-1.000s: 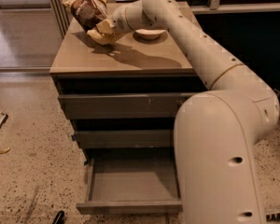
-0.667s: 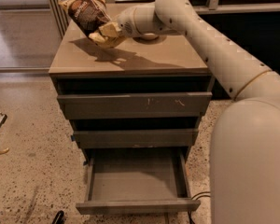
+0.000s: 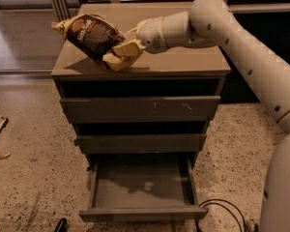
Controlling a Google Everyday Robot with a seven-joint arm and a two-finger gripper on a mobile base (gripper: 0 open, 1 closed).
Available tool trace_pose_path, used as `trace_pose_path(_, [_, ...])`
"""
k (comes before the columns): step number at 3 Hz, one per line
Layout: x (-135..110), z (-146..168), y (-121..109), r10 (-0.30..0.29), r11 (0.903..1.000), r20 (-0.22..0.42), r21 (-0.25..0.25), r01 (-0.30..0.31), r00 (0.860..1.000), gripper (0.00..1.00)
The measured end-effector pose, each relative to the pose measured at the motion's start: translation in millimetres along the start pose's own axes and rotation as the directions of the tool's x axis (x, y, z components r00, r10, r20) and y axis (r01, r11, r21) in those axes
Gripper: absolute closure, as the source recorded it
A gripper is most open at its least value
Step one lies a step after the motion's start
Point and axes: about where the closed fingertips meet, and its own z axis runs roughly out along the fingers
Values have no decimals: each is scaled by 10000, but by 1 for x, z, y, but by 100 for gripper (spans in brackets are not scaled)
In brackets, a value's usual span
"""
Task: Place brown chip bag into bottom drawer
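Observation:
The brown chip bag (image 3: 91, 36) is glossy dark brown with cream ends and pale lettering. My gripper (image 3: 120, 53) is shut on its lower end and holds it tilted above the left front part of the cabinet top (image 3: 183, 62). The bottom drawer (image 3: 142, 187) is pulled out, wide and shallow with a flat grey floor, and nothing lies in it. It sits well below and slightly right of the bag.
Two grey drawer fronts, the upper one (image 3: 140, 109) with pale scratch marks and the middle one (image 3: 140, 143), are above the open drawer. My arm (image 3: 232, 37) reaches in from the right. A cable (image 3: 222, 211) lies on the speckled floor at lower right.
The bag and gripper have come forward, from the back left of the cabinet top toward its front edge. The white bowl behind the arm no longer shows.

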Motion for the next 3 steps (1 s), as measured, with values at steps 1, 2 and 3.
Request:
trace_pose_path(1, [18,-11,36,46,9853,96,-1706,-29,9999,100])
trace_pose_path(2, [69,-19,80,1104,9242,-476,-3625,-1202,9927,100])
trace_pose_path(3, [132,-33,135,2219,8048,-1812,-5207,-2849,9581,100])
